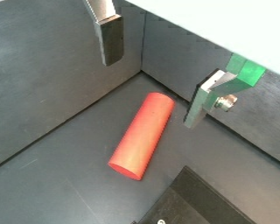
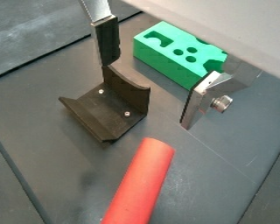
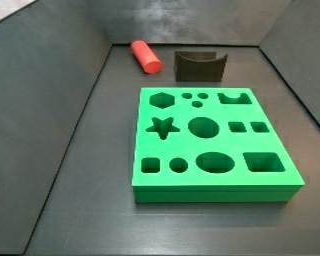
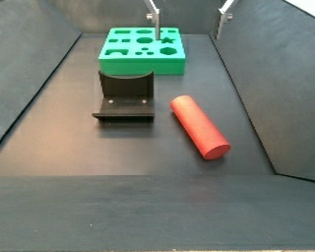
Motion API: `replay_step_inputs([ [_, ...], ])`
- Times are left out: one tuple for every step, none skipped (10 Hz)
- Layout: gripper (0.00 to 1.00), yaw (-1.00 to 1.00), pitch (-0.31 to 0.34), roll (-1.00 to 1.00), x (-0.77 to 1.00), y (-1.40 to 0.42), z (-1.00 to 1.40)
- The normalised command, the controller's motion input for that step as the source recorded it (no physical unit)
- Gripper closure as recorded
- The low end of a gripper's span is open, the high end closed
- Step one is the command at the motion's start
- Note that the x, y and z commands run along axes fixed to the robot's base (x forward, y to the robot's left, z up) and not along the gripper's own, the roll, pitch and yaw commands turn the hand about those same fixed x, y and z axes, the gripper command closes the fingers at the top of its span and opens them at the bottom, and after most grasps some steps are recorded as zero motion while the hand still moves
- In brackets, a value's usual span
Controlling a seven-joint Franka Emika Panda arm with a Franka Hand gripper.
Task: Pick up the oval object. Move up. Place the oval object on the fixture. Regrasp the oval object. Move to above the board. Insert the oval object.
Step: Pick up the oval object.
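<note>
**Side view: red peg lies free on dark floor, gripper high above**

In both side views the oval object (image 4: 200, 126) lies flat on the dark floor, alone, with bare floor all round it. It is a smooth, plain red rod with flat-looking oval ends, and it carries no marking. It rests just beside the fixture (image 4: 125, 98), apart from it, between that block and a grey side wall (image 4: 252, 69). The fixture, dark with a curved notch in its top, stands on its base plate near the short edge of the board (image 3: 212, 143). The board is a bright green slab cut with a star, a hexagon, circles, ovals and squares; none of its holes is filled. Grey walls close in the floor on several sides. In a wrist view the gripper (image 1: 154, 66) hangs above the peg, its jaws spread wide and holding nothing. No writing or brand can be read anywhere.
</note>
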Motion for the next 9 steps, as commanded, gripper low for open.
replay_step_inputs([
  [0.00,0.00,0.000,0.00,0.00,0.00,-0.02],
  [0.00,0.00,-0.020,0.00,0.00,0.00,-0.28],
  [0.00,0.10,-0.004,-0.03,0.23,-0.03,-0.52],
  [0.00,0.16,-0.017,-0.07,0.23,0.00,-0.56],
  [0.00,0.19,-0.017,-0.11,0.22,0.00,-0.54],
  [0.00,0.25,-0.010,-0.13,0.27,-0.03,-0.54],
  [0.00,0.33,-0.030,-0.04,0.17,-0.07,-0.53],
  [0.00,0.44,-0.036,0.00,0.13,-0.24,-0.49],
  [0.00,0.46,-0.021,0.03,0.19,-0.27,-0.47],
])
